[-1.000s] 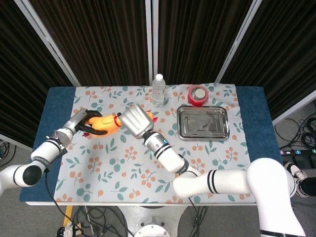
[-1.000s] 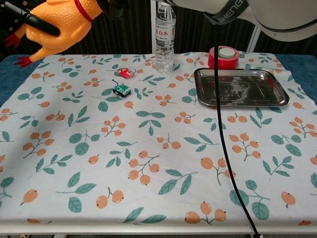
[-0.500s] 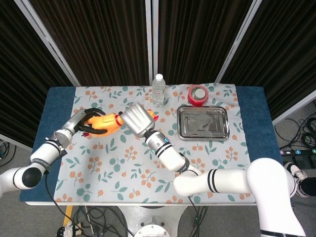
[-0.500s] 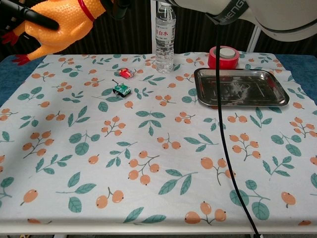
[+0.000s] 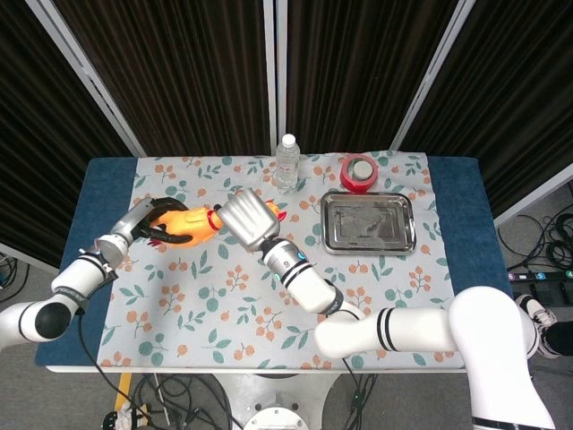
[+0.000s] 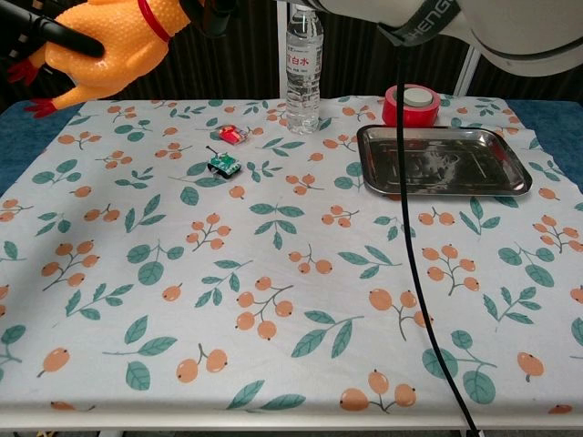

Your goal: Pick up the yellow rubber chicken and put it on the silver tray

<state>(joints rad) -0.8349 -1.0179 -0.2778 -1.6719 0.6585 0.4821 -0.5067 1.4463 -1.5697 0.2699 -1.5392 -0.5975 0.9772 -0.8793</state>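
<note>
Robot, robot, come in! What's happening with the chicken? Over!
Left hand holds yellow rubber chicken up off the table. Right hand at its head end. Silver tray empty, route clear.

Arms: glossy white shells, black bands at the joints.
Right hand (image 5: pixel 249 220): silver-grey casing; blue ring behind it at the wrist.
Left hand (image 5: pixel 154 226): black fingers (image 5: pixel 165 239), grey wrist.
Cable: black, hanging below the right arm.
</note>
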